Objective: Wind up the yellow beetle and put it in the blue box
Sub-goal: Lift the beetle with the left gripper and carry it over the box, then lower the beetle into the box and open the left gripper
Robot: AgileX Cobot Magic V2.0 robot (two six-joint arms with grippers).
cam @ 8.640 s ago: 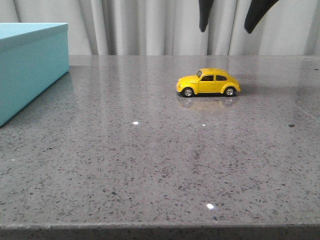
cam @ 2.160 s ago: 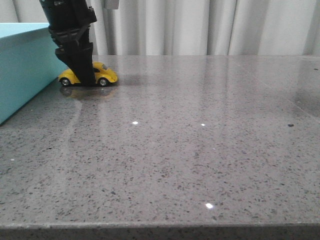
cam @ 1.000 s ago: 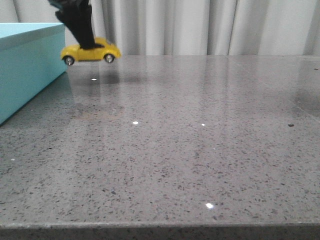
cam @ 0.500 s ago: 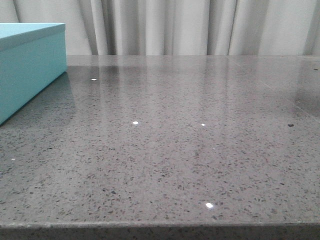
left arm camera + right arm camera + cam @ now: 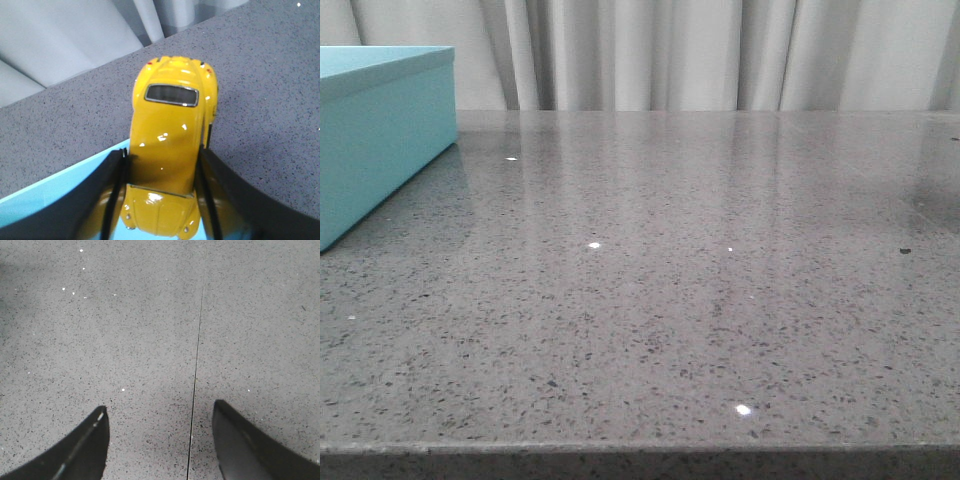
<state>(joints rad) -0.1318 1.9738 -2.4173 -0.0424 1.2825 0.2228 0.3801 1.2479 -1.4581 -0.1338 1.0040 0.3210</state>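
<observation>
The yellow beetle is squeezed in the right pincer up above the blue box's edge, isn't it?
Not quite. The left pincer is the one squeezing the yellow beetle, as the left wrist view shows, with the blue box edge just below it. The right pincer is open over bare table in the right wrist view.

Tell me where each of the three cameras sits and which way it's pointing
Front: low at the table edge, facing forward over the grey table and blue box; no arm shows.
Left wrist: looks down past its left gripper clamping the yellow beetle.
Right wrist: looks down between the open right gripper.
All share the tabletop.
</observation>
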